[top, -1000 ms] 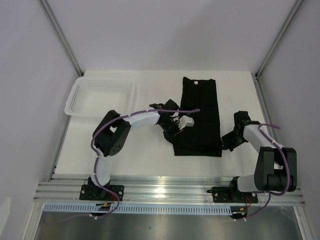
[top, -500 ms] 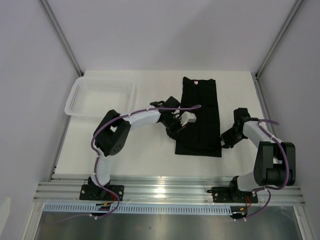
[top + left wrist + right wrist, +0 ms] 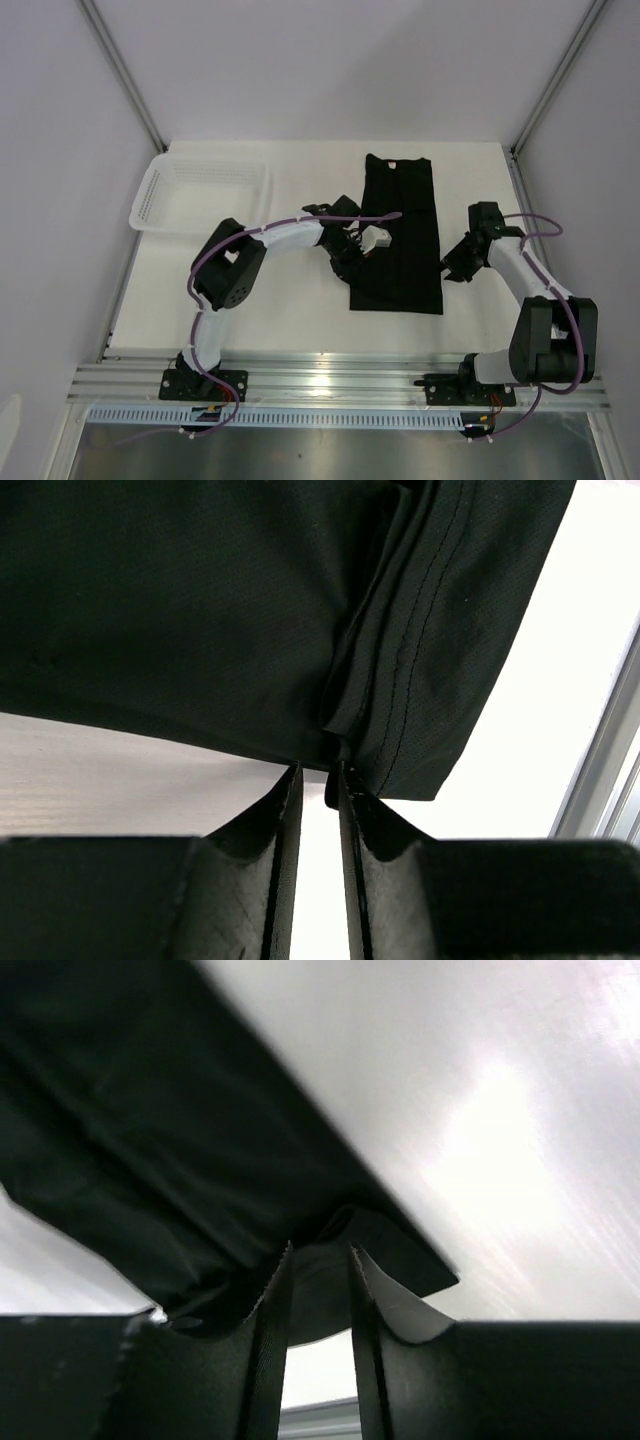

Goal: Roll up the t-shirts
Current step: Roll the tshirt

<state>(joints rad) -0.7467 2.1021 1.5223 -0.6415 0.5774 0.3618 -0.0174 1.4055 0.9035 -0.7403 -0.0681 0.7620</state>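
T-shirt (image 3: 400, 235) lies flat on the bench (image 3: 290, 310), right of centre, folded lengthwise into a long strip. The label (image 3: 391, 163) end is far from you and the hem (image 3: 395, 305) is near. The hem end is already turned over in a first narrow fold, so I judge the step in hand to be getting hold of the two near corners to roll it on. Left pincer (image 3: 318, 770) is at the strip's left edge near the hem, fingers a narrow slit apart with bench showing through. A stitched cloth corner sits right at the tips; can't tell if any thread is caught. Right pincer (image 3: 320, 1248) is at the right edge, also parted, with cloth lying across the tip of the gap and not visibly nipped. To do it well, come in low at both corners level with each other and take every layer of the fold, not just the top one. Keep the turned hem tight, since a loose first turn probably gives a floppy roll. Then move both sides toward the label together, or it likely cones. Keep the cloth low on the bench. Basket (image 3: 200, 195) is well off to the left, out of your way.
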